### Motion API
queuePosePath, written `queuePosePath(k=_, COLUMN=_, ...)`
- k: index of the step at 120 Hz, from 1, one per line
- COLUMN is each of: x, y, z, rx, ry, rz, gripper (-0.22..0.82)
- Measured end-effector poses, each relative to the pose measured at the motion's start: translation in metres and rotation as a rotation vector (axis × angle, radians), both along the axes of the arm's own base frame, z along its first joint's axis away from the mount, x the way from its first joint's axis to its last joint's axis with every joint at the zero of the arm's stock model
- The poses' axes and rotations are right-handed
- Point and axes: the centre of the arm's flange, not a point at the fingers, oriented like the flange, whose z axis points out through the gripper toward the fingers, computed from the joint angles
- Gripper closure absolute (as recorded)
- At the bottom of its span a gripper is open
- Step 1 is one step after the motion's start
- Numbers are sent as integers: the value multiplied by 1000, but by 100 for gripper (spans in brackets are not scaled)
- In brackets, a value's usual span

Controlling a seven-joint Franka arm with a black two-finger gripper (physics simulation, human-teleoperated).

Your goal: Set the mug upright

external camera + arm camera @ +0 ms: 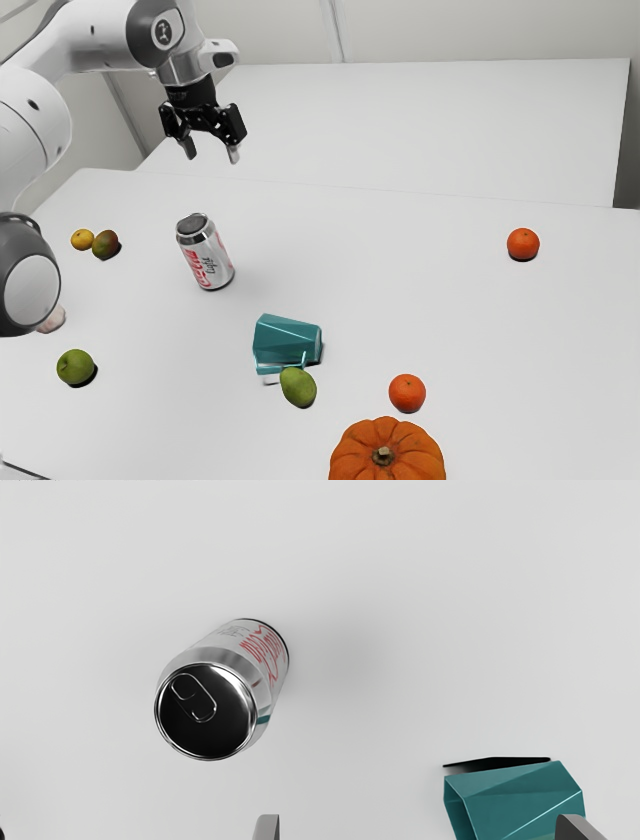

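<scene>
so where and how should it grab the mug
Probably around the body of the mug, toward its closed end, with the gripper coming from above. It lies on its side and narrows toward that end, its mouth facing the exterior view's left; the green fruit close beside it makes a sideways approach there look awkward.

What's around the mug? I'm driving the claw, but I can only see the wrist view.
Observer: A green fruit sits right beside the mug.
Operator: Is there anything big?
Observer: Yes, a pumpkin, on the other side of that fruit from the mug.
Operator: Ooh! Any little stuff by the pumpkin?
Observer: Yes, an orange close to it.
</scene>
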Motion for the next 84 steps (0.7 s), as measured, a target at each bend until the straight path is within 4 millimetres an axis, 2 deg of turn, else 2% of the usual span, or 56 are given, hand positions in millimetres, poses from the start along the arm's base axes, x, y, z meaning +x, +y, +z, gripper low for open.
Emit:
queuePosePath(k=16, x=-1, y=-2, z=2, rx=1, ry=-2, rz=-15, gripper=0)
queuePosePath(k=24, x=-7, y=-8, z=5, rx=-29, ry=-3, rz=-23, gripper=0)
queuePosePath(k=32, x=-22, y=-17, z=5, rx=-57, ry=-8, rz=-32, gripper=0)
queuePosePath(k=53, x=-75, y=-27, z=-50, rx=-151, ry=22, rz=7, gripper=0)
queuePosePath(k=71, x=-112, y=-31, z=-82, rx=-226, ry=-5, rz=73, gripper=0)
queuePosePath(k=84, x=-131, y=-33, z=-114, rx=-266, ry=-2, rz=129, gripper=0)
